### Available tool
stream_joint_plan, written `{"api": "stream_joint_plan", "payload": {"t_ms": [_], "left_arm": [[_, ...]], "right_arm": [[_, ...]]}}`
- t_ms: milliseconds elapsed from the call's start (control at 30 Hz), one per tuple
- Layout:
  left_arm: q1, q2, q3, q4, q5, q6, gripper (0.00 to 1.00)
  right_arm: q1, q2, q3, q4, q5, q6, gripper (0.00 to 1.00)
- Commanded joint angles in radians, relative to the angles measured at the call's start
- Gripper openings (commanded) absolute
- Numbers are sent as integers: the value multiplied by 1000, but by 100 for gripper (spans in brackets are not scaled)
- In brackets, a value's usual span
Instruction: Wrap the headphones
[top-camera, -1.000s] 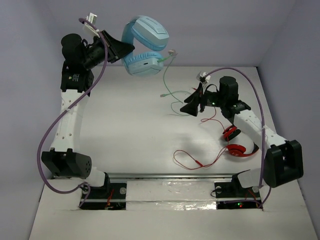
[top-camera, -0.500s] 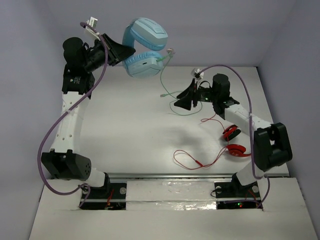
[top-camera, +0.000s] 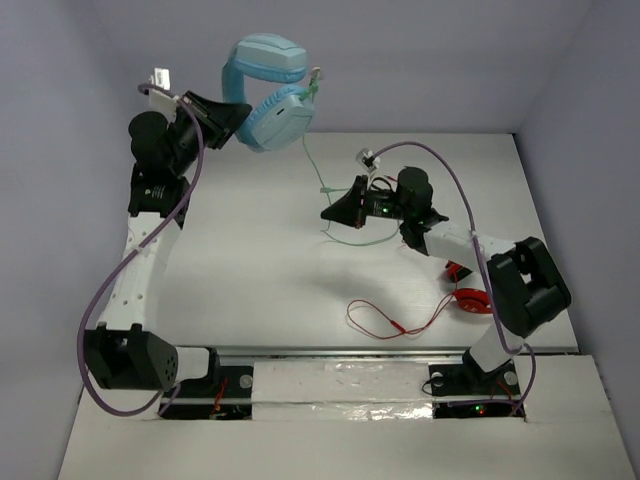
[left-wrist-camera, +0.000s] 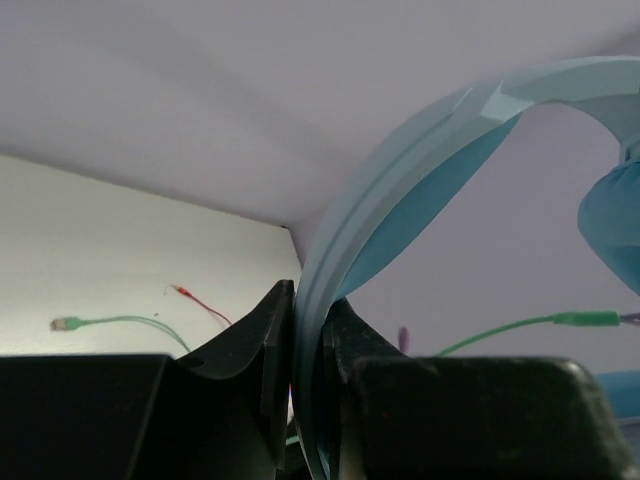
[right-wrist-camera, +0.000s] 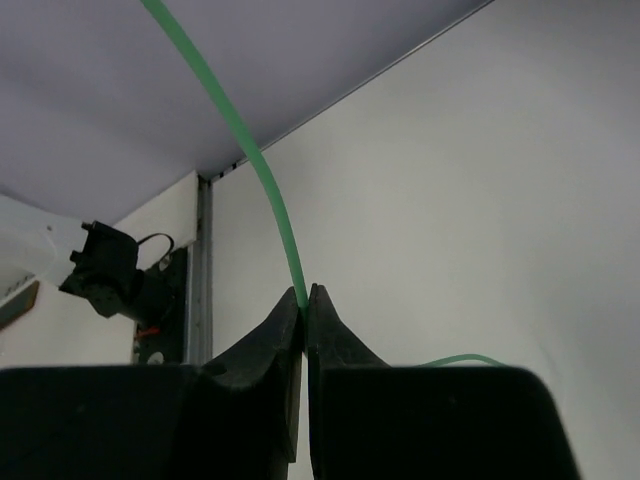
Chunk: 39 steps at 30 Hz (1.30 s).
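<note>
L gripper (top-camera: 233, 112) clamps headphones (top-camera: 277, 116); R gripper (right-wrist-camera: 305, 296) pinches cable (right-wrist-camera: 256, 166).

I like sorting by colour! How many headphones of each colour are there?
Light blue headphones: 1
Red headphones: 1
Total: 2

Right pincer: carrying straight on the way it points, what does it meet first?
Apart from the green cable pinched in the right pincer, probably the side wall; depth is unclear.
</note>
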Motion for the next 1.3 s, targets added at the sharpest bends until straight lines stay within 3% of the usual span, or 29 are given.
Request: {"api": "stream_joint_plan", "payload": {"t_ms": [0, 233, 533, 733, 800, 1000, 1133, 1267], "left_arm": [[7, -110, -104, 166, -220, -85, 0], [-33, -250, -305, 94, -608, 69, 0], [-207, -319, -420, -61, -970, 280, 0], [-332, -323, -457, -205, -1105, 379, 0], [-382, -319, -459, -246, -1106, 401, 0], [-461, -265, -379, -464, -919, 517, 0], [-479, -207, -327, -580, -747, 597, 0], [-479, -201, -324, -631, -671, 648, 0]], "right_arm": [[50, -70, -58, 80, 159, 102, 0], [176, -182, -14, -350, 521, 67, 0], [372, -392, 48, -763, 710, -16, 0], [478, -460, 155, -1005, 805, -75, 0], [489, -450, 216, -1085, 812, -106, 0], [489, -339, 357, -1291, 753, -175, 0], [489, -323, 404, -1335, 761, -195, 0], [489, -338, 442, -1366, 830, -233, 0]]}}
